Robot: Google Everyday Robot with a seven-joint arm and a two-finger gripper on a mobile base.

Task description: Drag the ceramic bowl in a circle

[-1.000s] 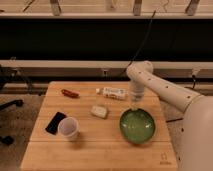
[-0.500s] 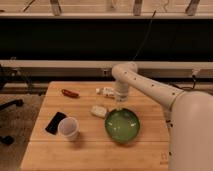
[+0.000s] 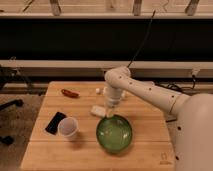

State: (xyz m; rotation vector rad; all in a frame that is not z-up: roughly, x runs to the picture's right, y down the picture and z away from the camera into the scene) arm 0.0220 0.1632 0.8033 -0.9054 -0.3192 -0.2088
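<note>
The ceramic bowl [image 3: 114,134] is wide, glossy green and sits on the wooden table [image 3: 150,130] near the front middle. My gripper [image 3: 110,113] points down at the bowl's far rim, at its back left edge. The white arm [image 3: 145,92] reaches in from the right.
A small white cup [image 3: 68,127] stands left of the bowl, with a black flat object [image 3: 55,122] beside it. A pale block [image 3: 98,110] lies just behind the bowl's left side. A red-brown item [image 3: 70,93] and a small white piece [image 3: 98,91] lie near the back edge.
The bowl has been dragged left and toward the front of the table. The gripper and arm moved left with it.
</note>
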